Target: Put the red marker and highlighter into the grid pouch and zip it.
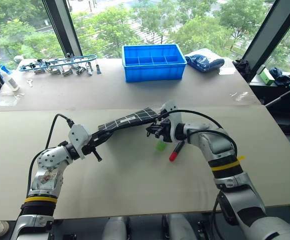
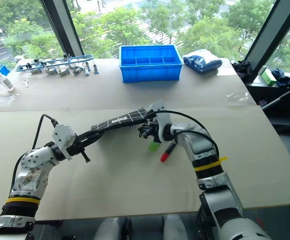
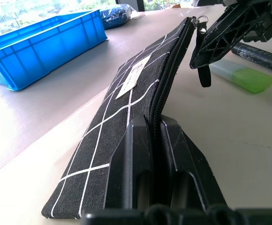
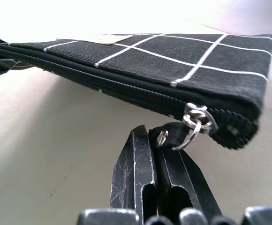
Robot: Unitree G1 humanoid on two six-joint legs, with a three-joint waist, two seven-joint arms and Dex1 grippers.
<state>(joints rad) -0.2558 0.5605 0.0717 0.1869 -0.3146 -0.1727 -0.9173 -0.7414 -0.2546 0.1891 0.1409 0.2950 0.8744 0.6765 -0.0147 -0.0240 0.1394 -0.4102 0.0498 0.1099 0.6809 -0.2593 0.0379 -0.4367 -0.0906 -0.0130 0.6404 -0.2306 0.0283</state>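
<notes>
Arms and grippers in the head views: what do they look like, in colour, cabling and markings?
Both arms are silver-grey metal with black joints. The left gripper and right gripper each have two black fingers behind a white wrist block. A black cable loops over each forearm. Each arm wears a yellow tape band, the left near the picture's bottom edge.

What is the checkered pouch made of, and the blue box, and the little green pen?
The grid pouch looks like woven black fabric: matte, with visible thread texture and printed white lines. The blue bin looks like hard moulded plastic, smooth and slightly shiny with stiff dividers. The highlighter seems to be plastic too, with a cloudy see-through body and a bright green cap.
</notes>
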